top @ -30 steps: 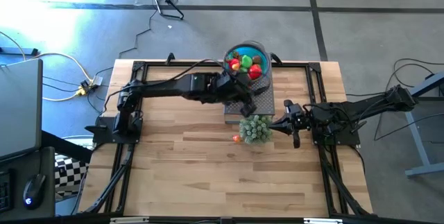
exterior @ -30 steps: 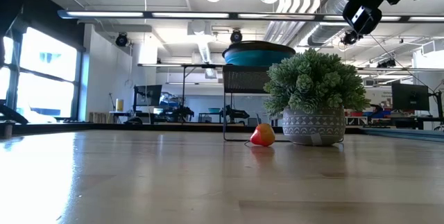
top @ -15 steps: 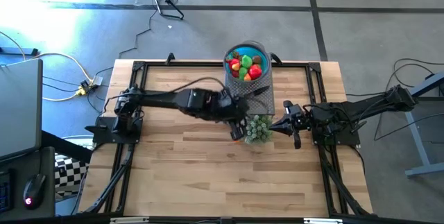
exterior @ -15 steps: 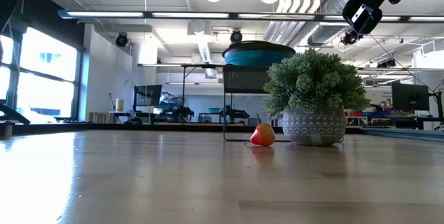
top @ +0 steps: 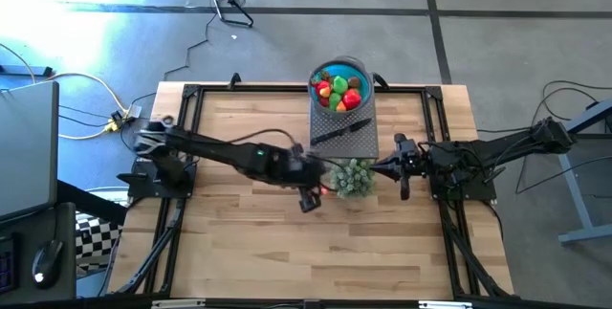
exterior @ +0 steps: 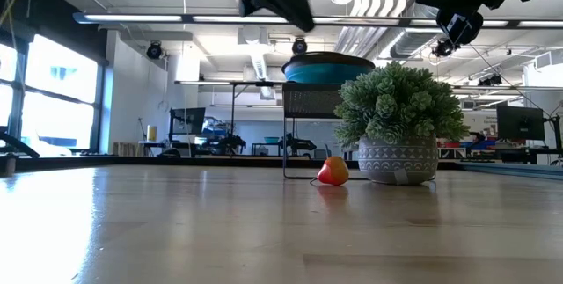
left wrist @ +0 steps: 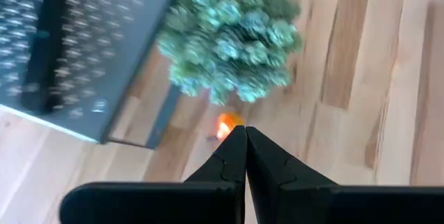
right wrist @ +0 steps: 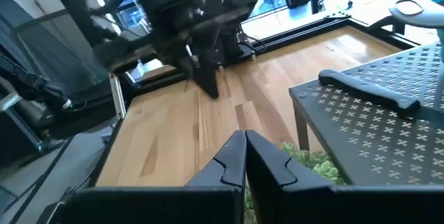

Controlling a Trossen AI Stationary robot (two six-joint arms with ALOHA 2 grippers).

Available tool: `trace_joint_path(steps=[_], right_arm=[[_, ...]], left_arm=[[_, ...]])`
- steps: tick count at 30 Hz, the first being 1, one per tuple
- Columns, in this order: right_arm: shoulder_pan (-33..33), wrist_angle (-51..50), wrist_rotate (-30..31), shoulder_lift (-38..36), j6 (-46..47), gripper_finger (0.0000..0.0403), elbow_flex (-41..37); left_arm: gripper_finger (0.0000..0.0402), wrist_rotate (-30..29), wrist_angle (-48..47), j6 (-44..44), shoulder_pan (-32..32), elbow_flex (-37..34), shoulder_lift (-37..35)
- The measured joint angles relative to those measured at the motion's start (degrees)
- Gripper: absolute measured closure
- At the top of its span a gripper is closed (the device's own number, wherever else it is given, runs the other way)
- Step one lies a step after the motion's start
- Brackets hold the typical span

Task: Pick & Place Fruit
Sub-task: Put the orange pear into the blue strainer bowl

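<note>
Orange-red fruit (exterior: 332, 171) sits upright on the table, pointed end up, beneath the closed, empty left gripper (top: 308, 201).

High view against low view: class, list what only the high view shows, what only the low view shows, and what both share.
Only the high view: the fruits piled inside the blue bowl, the knife on the black stand, and both arms whole, the left gripper shut beside the plant.
Only the low view: the plant's patterned pot and the room behind.
Both: plant, bowl, stand, and one loose fruit on the table.
</note>
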Motion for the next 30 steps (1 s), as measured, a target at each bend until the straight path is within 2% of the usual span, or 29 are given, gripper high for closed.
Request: trace_joint_path(steps=[8, 12, 14, 22, 30], right_arm=[[0.00, 0.92, 4.44, -0.02, 4.53, 0.0400, 0.01], [-0.02, 1.76, 4.59, -0.02, 4.53, 0.0400, 0.02], [-0.02, 2.14, 4.59, 0.00, 4.55, 0.0400, 0.02], [-0.02, 2.26, 4.16, 0.00, 4.45, 0.0400, 0.02], [-0.02, 2.18, 1.35, 0.00, 7.55, 0.0400, 0.02]], left_arm=[[0.0401, -0.44, 29.11, 0.11, 0.00, -27.31, -12.59], [0.0401, -0.27, 43.04, 1.34, 0.02, -36.62, -15.35], [0.0401, -0.12, 47.71, 2.69, 0.04, -38.85, -15.28], [0.0401, 1.18, 45.68, 4.00, 0.04, -40.55, -14.99], [0.0401, -1.18, 45.99, 4.88, 0.07, -40.48, -15.01]])
